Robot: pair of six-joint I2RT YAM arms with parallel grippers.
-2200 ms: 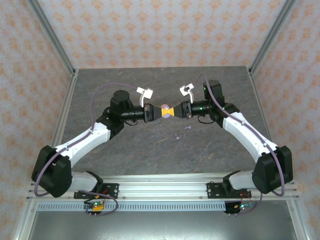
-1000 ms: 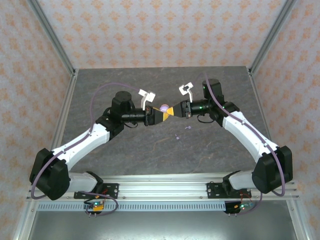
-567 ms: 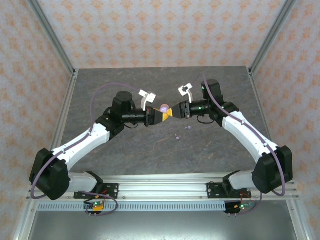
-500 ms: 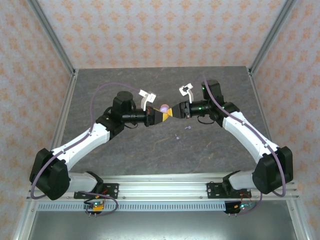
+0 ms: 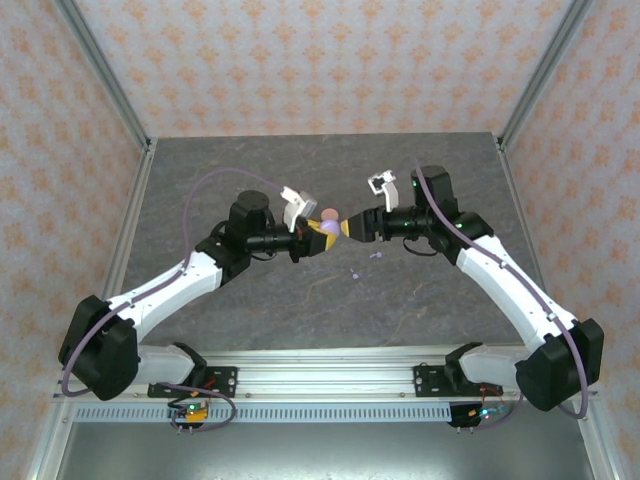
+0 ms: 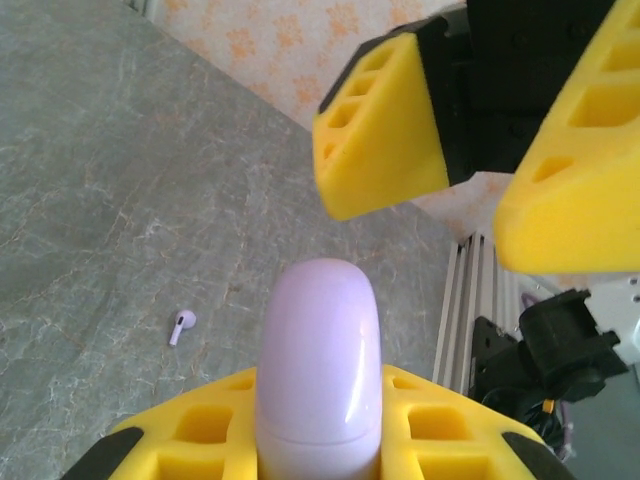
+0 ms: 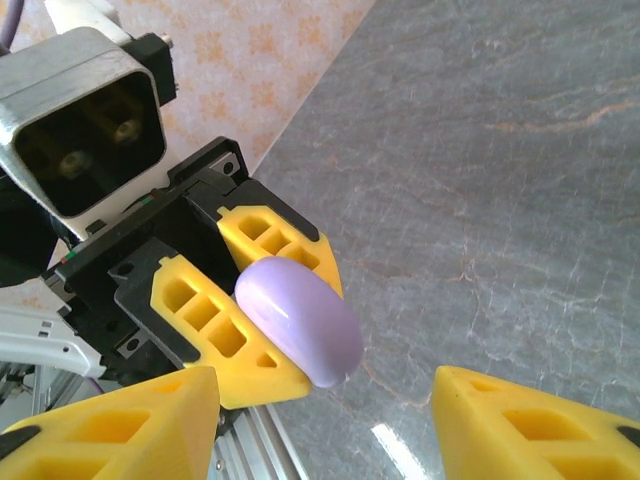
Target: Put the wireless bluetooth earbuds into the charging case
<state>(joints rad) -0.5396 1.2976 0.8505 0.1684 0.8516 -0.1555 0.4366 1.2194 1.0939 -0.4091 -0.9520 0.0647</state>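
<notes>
A grey, stone-veined bench (image 5: 250, 300) sits inside pale walls (image 5: 300, 60) papered with an orange floral motif (the same on all three sides). Metal posts (image 5: 104, 70) rise at its back corners. The near rail (image 5: 330, 375) looks like slotted aluminium.

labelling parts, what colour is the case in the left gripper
The case is lavender; clearest in the right wrist view.

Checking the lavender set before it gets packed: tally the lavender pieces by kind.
lavender charging case: 1
lavender earbuds, loose on the table: 2
Total: 3
</notes>
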